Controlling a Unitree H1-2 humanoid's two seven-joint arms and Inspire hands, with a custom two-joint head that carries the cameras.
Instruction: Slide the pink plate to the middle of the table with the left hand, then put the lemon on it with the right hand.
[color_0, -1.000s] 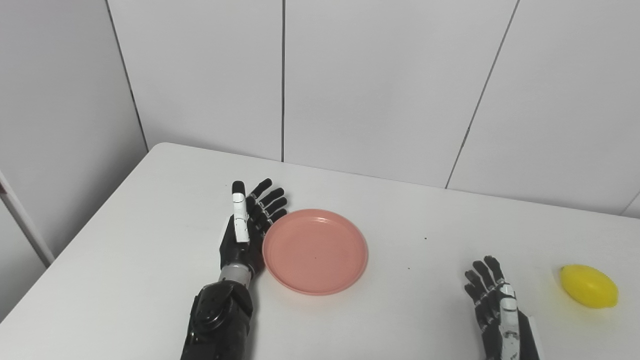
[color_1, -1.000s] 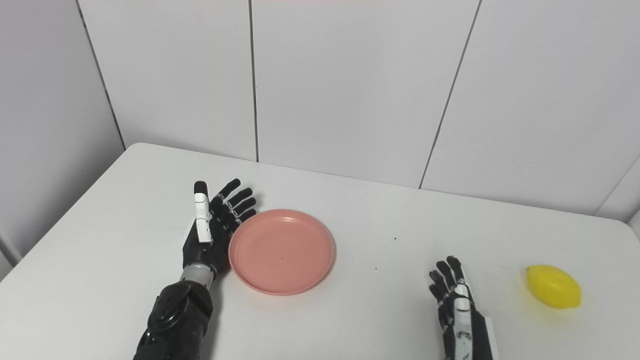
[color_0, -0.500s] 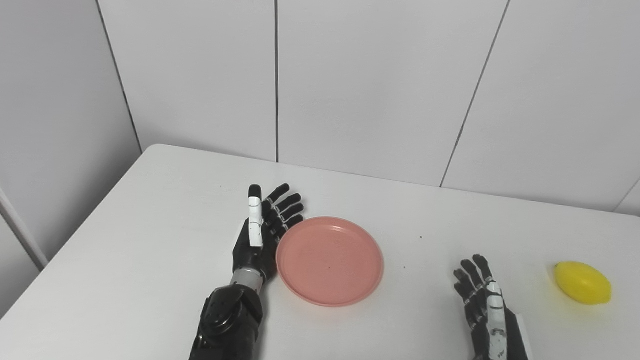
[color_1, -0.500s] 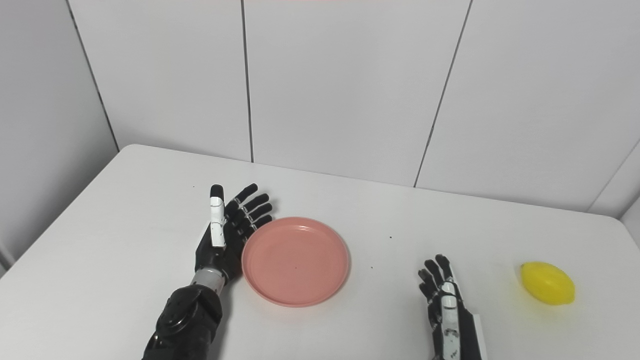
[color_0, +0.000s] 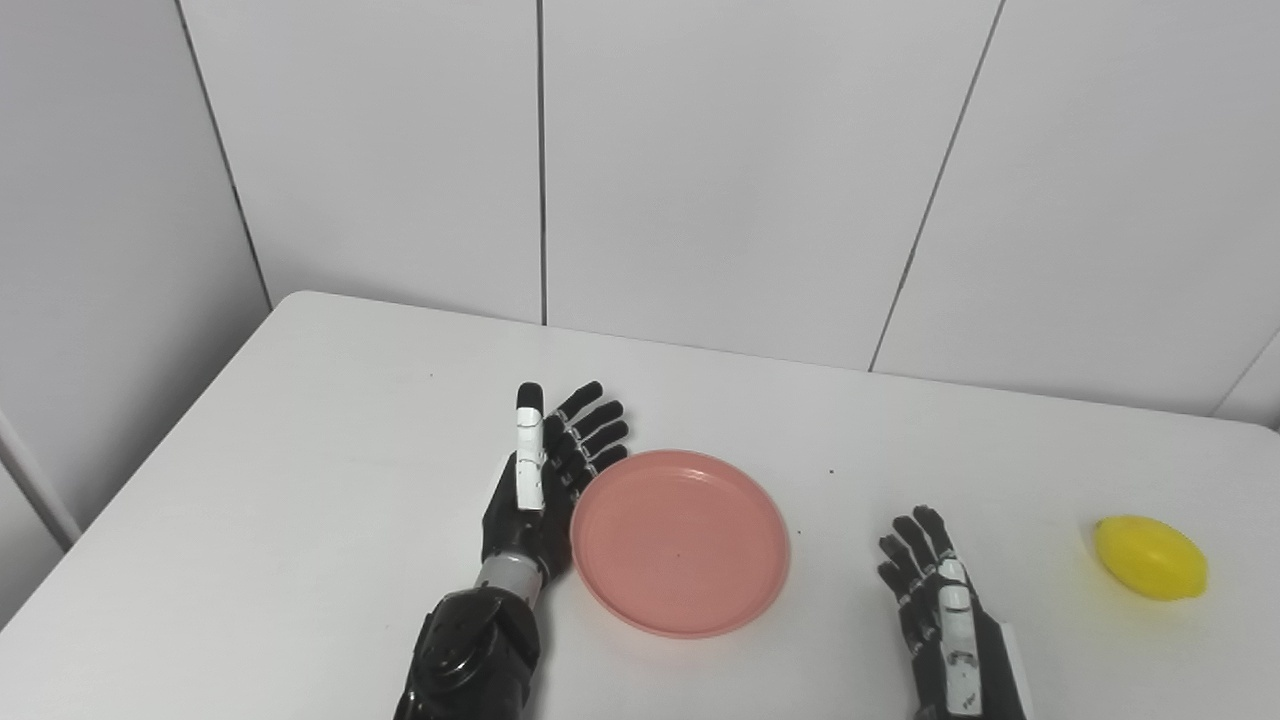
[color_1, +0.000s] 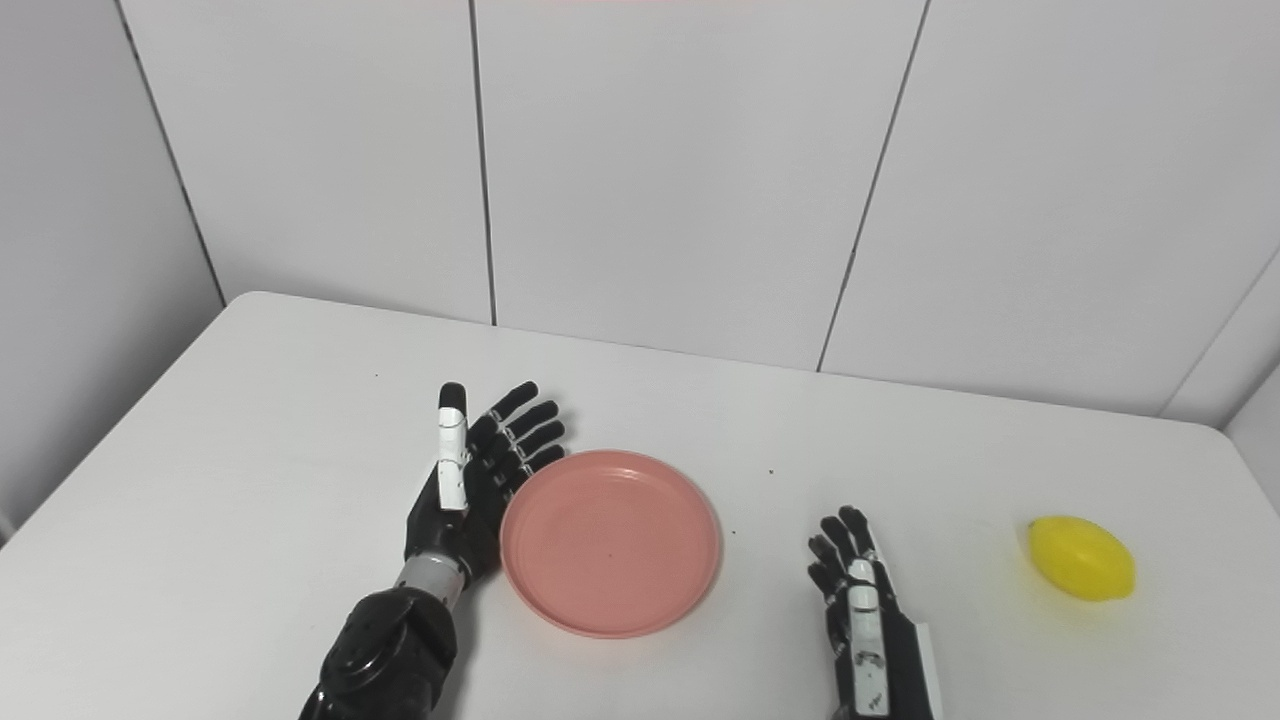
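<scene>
The pink plate (color_0: 680, 541) lies flat on the white tabletop (color_0: 300, 450), roughly midway between the left and right edges and somewhat nearer the front edge than the back edge. The left robot hand (color_0: 540, 480) stands on its side just at the plate's left rim, palm turned toward the plate, its fingers (color_0: 600, 430) stretched out and spread, pointing toward the back edge; the palm side is against or just beside the rim, and the views do not settle which. It has hold of nothing. Its dark forearm (color_0: 470, 650) comes in from the front edge. The right robot hand (color_1: 860, 610) is near the front edge, to the right of the plate and apart from it, fingers extended and slightly spread, holding nothing. The lemon (color_1: 1082, 558) lies on its side near the right edge of the tabletop, well apart from the plate and apart from the right robot hand, with bare surface between them. A few small dark specks (color_0: 829, 471) show on the tabletop, mostly to the right of the plate. Behind the back edge rises a wall of pale panels (color_0: 740, 170) with dark seams.
</scene>
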